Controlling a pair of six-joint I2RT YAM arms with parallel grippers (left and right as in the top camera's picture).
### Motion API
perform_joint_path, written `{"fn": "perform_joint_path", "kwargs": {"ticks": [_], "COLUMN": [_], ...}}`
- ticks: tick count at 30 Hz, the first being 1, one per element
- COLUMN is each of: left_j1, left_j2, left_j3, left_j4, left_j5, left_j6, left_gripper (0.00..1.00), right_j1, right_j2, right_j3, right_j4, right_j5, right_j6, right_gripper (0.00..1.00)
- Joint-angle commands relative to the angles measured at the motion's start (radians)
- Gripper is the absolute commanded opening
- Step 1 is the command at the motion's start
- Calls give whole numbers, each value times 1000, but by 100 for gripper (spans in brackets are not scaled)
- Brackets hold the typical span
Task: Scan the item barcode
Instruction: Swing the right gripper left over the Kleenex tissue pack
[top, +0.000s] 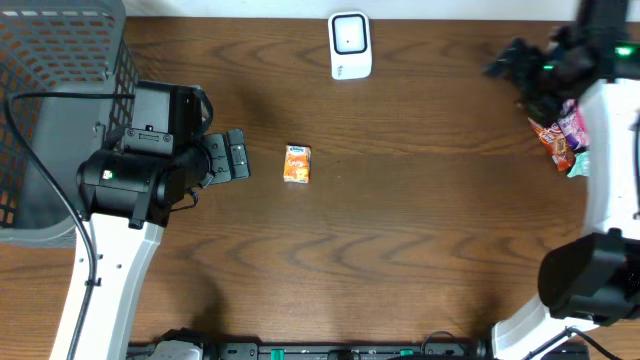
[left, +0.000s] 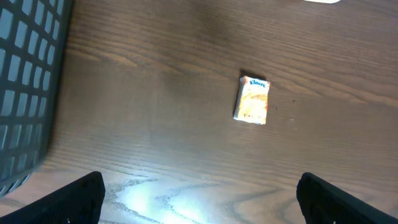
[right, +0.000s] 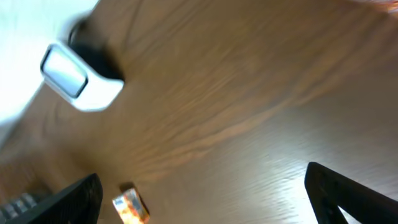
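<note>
1. Overhead view: the pack (top: 297, 164) lies flat mid-table with bare wood all round it. A basket (top: 60, 100) fills the far-left corner, and the scanner (top: 350, 45) sits at the far edge.
2. The pack's long axis runs from near edge to far edge, slightly tilted, printed face up.
3. The left gripper (top: 237, 155) is just left of the pack and not touching it, jaws wide and empty.
4. The right gripper (right: 202, 202) is far right near the snack bags (top: 562, 140), jaws wide and empty.
</note>
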Motion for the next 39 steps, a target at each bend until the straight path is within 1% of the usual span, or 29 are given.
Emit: {"fn": "perform_joint_path", "kwargs": {"ticks": [1,5,13,24,31,32,39], "left_j1": [1,1,1,1,1,1,1], "left_j2": [2,2,2,2,2,2,2], "left_j3": [-2,-2,-2,-2,-2,-2,-2], "left_j4": [-2,-2,-2,-2,-2,-2,-2], "left_j5": [-13,-13,-13,-13,-13,-13,-13], "left_j6": [6,6,6,6,6,6,6], "left_gripper": [98,98,98,98,98,98,98], "right_j1": [93,212,390,592,646,654,710], "right_j2": [3,3,3,5,7,9,32], "right_j3": [-42,-113,-255,-381,-386,-386,-389], "right_j4": [36,144,347,525,531,529,530], "right_j5": [3,3,2,25,70,71,121], "right_j6": [-28,-28,-16,-16,77,94,119], "right_gripper": [99,99,99,99,99,98,98]}}
